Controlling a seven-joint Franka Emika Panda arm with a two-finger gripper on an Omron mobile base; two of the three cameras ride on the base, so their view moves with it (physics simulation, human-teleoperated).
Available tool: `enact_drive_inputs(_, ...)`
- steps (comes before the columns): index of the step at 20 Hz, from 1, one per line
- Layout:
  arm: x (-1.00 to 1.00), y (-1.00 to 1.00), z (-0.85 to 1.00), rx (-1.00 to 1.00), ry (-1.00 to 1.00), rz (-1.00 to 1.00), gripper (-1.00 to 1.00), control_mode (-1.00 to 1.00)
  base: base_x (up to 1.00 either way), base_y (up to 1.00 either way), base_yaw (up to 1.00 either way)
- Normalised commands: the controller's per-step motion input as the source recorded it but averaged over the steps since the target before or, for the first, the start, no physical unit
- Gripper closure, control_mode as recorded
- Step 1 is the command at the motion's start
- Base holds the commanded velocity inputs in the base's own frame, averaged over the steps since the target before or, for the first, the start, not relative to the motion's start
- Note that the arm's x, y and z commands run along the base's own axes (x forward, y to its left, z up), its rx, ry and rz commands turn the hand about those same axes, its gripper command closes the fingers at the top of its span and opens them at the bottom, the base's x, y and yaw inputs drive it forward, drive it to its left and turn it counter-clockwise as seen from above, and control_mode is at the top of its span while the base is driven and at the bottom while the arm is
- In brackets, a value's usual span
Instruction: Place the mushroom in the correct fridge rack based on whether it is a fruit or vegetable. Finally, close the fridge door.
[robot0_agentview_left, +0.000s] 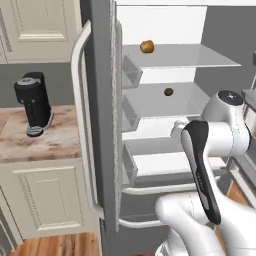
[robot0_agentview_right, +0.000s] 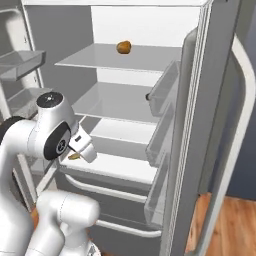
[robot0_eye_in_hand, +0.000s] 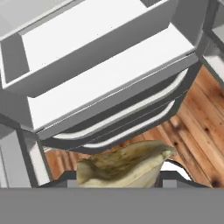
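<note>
- Hand view frames the mushroom (robot0_eye_in_hand: 127, 168), pale tan and lumpy, lying crosswise between the gripper (robot0_eye_in_hand: 119, 178) tips, whose jaws are clamped on it above the wooden floor (robot0_eye_in_hand: 199, 116).
- Right base view catches a sliver of the same mushroom (robot0_agentview_right: 74, 156) at the hand's tip, low in front of the fridge's (robot0_agentview_right: 75, 30) lower shelves and well below the fridge rack (robot0_agentview_right: 120, 58).
- On that topmost glass shelf sits a smooth orange-brown round item (robot0_agentview_right: 124, 47), alone near the middle.
- One shelf down, a small dark ball (robot0_agentview_left: 169, 92) rests on the glass.
- Fridge door (robot0_agentview_left: 100, 115) stands wide open, its long pale handle (robot0_agentview_left: 82, 125) facing the room.
- Beyond the door, a black coffee machine (robot0_agentview_left: 34, 102) stands on a marbled counter (robot0_agentview_left: 45, 142).
</note>
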Motion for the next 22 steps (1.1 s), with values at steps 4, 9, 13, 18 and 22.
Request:
enact_drive_inputs(4,0.0,0.0,0.0,0.0,0.0,0.0,1.0,1.0,0.69,0.0,0.0)
enact_drive_inputs(9,0.0,0.0,0.0,0.0,0.0,0.0,1.0,1.0,0.53,-0.05,0.0)
enact_drive_inputs(13,0.0,-0.06,0.41,-0.17,-0.35,0.0,1.0,-1.0,0.0,0.0,0.0)
enact_drive_inputs(18,-0.22,-0.31,0.65,-0.2,-0.43,0.0,1.0,-1.0,0.0,0.0,0.0)
enact_drive_inputs(22,-0.01,-0.41,0.88,-0.13,-0.35,0.01,1.0,-1.0,0.0,0.0,0.0)
